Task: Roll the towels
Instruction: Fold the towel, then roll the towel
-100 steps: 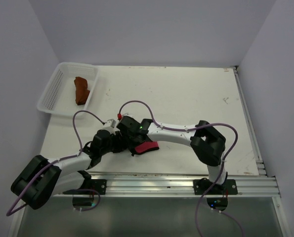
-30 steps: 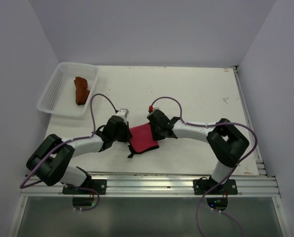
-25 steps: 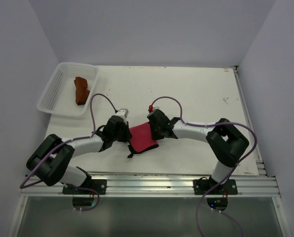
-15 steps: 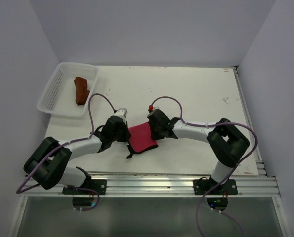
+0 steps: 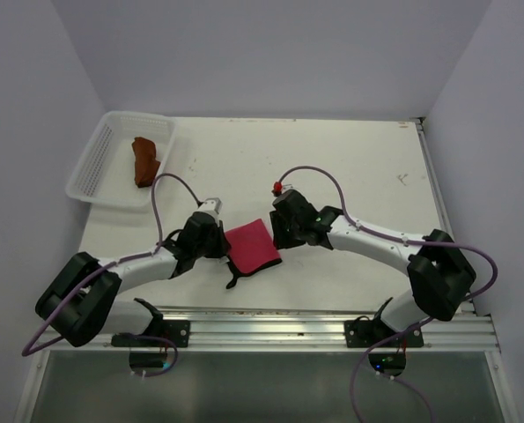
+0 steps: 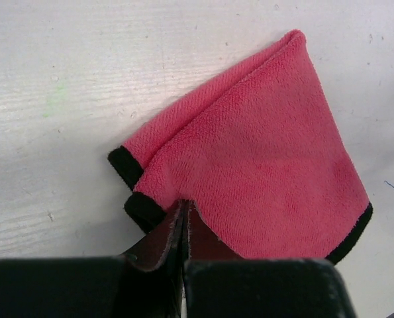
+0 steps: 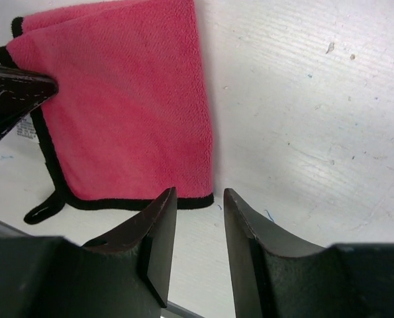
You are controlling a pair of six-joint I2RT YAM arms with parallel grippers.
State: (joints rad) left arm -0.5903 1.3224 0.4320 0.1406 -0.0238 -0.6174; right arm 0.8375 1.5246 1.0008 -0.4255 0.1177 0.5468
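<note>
Step in hand: judged to be the set-up for rolling the pink towel [image 5: 251,244]; no turn of the roll shows yet.
Pink towel, position: flat on the table [image 5: 350,167], folded double, near the front edge between the two arms, its loop [image 7: 38,211] trailing off one corner.
Orange towel [image 5: 143,160]: in the white basket [image 5: 85,172] at far left, well apart from both arms.
Left fingers [image 6: 183,222]: pressed together, tips at the towel's dark-edged corner. Whether any cloth is pinched between them cannot be told.
Right fingers [image 7: 165,215]: a narrow gap, holding nothing, poised just off the opposite bottom corner.
Recommended method: take both corners of one short edge level, turn that edge over tightly, and advance both arms evenly so the roll does not skew.
Risk: the layers of the fold may slip apart.
</note>
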